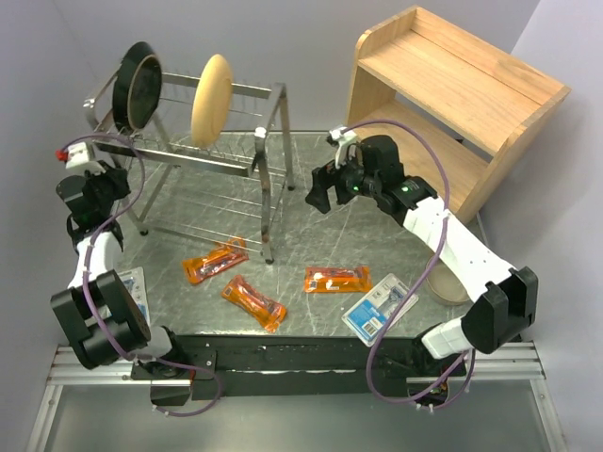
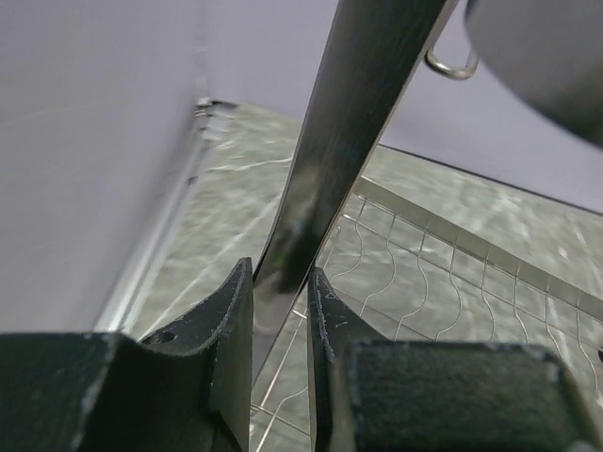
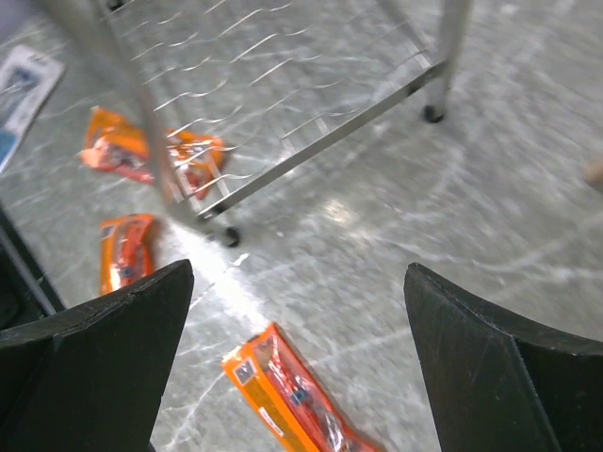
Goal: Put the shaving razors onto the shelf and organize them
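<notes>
A: Chrome leg point(image 2: 349, 113) of wire rack point(image 1: 217, 160) pinched between the fingers of left tool point(image 2: 281, 282). Right tool point(image 3: 297, 273) spread wide, empty, right of rack.

B: Likely hazard?

A: Dragging or tipping rack, shedding pan point(image 1: 137, 85) and plate point(image 1: 212, 99). Orange packets point(image 1: 215, 261) and blue cards point(image 1: 380, 306) on tabletop point(image 1: 377, 235) before rack. None yet on shelf point(image 1: 452, 104), right of rack.
</notes>
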You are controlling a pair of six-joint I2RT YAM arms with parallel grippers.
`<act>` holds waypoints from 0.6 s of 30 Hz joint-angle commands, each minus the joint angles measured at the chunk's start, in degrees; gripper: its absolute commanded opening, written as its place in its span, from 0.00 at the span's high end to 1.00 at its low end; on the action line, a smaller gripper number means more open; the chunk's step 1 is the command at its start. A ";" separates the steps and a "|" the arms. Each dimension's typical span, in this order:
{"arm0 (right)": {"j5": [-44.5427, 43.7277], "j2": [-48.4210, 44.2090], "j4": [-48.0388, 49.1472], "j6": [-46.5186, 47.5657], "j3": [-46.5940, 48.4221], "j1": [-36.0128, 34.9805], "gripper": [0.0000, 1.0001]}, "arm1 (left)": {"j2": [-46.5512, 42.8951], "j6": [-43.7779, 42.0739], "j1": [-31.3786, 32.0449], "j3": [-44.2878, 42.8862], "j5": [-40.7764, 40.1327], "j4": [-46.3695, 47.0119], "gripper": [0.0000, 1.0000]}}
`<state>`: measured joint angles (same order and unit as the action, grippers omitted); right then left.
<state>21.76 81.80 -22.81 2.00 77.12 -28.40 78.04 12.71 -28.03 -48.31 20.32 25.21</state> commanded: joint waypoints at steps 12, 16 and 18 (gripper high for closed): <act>7.68 11.62 22.72 -7.17 3.47 -9.74 0.01 | -8.60 6.80 -4.40 1.12 -9.77 -6.14 0.99; 5.41 14.09 27.71 -9.29 3.56 -11.23 0.06 | -9.05 6.98 -4.49 1.99 -8.19 -7.28 0.98; 2.26 15.31 29.92 -10.26 2.86 -11.67 0.10 | -8.35 6.98 -4.49 2.87 -7.31 -5.97 0.98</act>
<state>28.49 96.27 -1.89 -4.69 77.80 -39.31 71.57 15.59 -29.78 -46.37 16.88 17.58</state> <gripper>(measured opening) 0.929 0.247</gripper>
